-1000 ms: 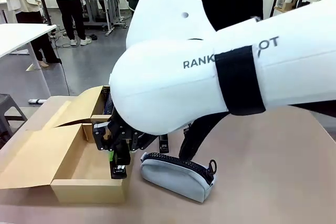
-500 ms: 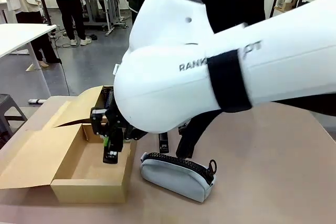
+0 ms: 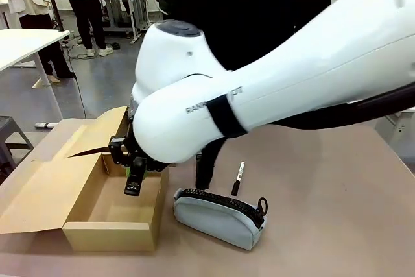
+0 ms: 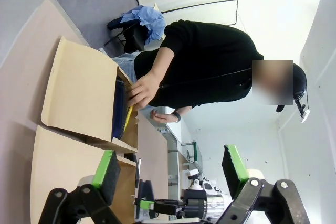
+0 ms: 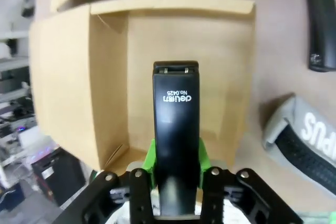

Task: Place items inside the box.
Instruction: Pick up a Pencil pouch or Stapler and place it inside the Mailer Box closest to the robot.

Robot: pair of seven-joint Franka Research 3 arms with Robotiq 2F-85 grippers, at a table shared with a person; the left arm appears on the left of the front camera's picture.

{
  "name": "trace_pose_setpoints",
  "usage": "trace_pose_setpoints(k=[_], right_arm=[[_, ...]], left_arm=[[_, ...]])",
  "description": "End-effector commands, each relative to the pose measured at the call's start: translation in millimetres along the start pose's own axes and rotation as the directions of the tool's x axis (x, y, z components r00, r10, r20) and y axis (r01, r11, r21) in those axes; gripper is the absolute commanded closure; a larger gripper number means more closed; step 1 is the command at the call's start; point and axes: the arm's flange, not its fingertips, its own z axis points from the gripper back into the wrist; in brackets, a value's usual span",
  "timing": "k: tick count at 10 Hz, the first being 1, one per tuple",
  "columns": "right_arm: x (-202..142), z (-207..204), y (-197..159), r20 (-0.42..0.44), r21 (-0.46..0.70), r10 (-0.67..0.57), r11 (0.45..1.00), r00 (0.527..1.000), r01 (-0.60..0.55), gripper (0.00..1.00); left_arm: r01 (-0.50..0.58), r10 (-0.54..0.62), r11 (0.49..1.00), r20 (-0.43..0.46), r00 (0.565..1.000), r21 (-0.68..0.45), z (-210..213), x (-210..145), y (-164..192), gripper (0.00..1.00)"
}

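Your right pincer (image 3: 135,174) moved left, lower over box (image 3: 110,234), clenched on black stapler (image 5: 176,119); left pincer (image 4: 170,167) spread, empty.

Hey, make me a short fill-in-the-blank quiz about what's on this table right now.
The right end effector is shut on a black ___.
That item is held above the open cardboard ___.
The left end effector is ___, holding nothing.
On the table beside the marker pen lies a grey zipped ___.
Missing: stapler; box; open; pouch.
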Motion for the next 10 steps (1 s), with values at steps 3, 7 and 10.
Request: trace_pose_setpoints(k=[3,7,10], right_arm=[[0,-3,24,-0.030,-0.039,-0.037,0.999,0.999,0.036,0.45],[-2,0,19,-0.009,-0.035,-0.038,0.999,0.999,0.037,0.00],[-6,18,-5,-0.012,0.017,-0.002,1.000,1.000,0.002,0.00]], left_arm=[[0.021,-0.021,0.999,0.013,1.000,-0.030,-1,0,0,0.00],[0.021,-0.021,0.999,0.013,1.000,-0.030,-1,0,0,0.00],[0.021,-0.021,0.999,0.013,1.000,-0.030,-1,0,0,0.00]])
